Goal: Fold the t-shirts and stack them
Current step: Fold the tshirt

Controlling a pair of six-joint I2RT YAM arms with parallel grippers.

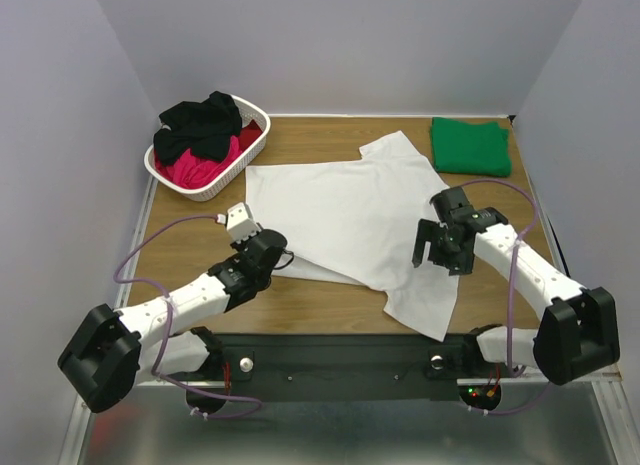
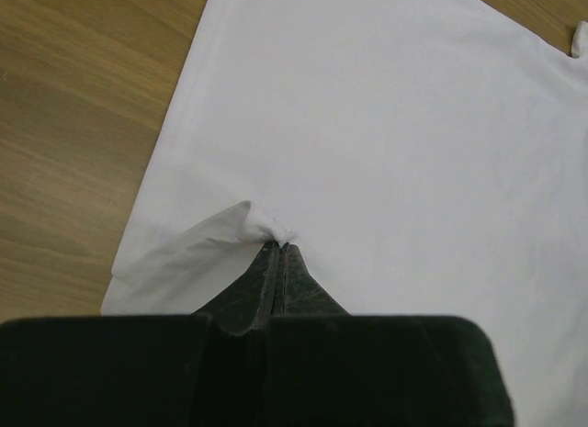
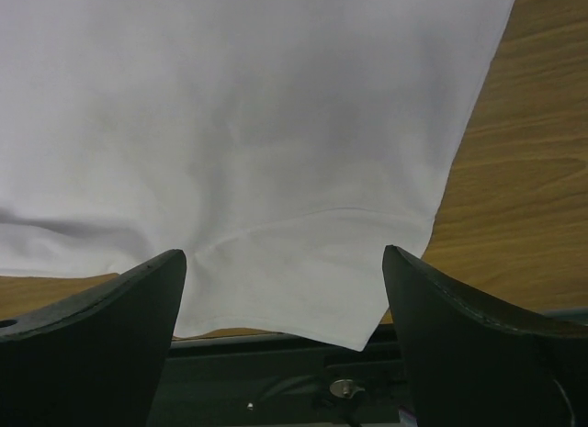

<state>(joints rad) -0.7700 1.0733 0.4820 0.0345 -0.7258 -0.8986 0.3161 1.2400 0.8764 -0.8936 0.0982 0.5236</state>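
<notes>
A large white t-shirt (image 1: 350,210) lies spread on the wooden table, its sleeve reaching the front edge. My left gripper (image 1: 275,255) is shut on a pinch of the shirt's near left edge; the left wrist view shows the fingertips (image 2: 278,246) closed on a raised fold of the white cloth (image 2: 386,124). My right gripper (image 1: 435,250) is open and empty, above the shirt's right side; in the right wrist view (image 3: 285,289) the white sleeve (image 3: 276,262) lies between the spread fingers. A folded green t-shirt (image 1: 470,145) lies at the back right.
A white lattice basket (image 1: 205,193) at the back left holds a black shirt (image 1: 200,123) and a red/pink shirt (image 1: 200,165). The black front rail of the table (image 3: 294,363) lies just beyond the sleeve's hem. Grey walls close in on three sides.
</notes>
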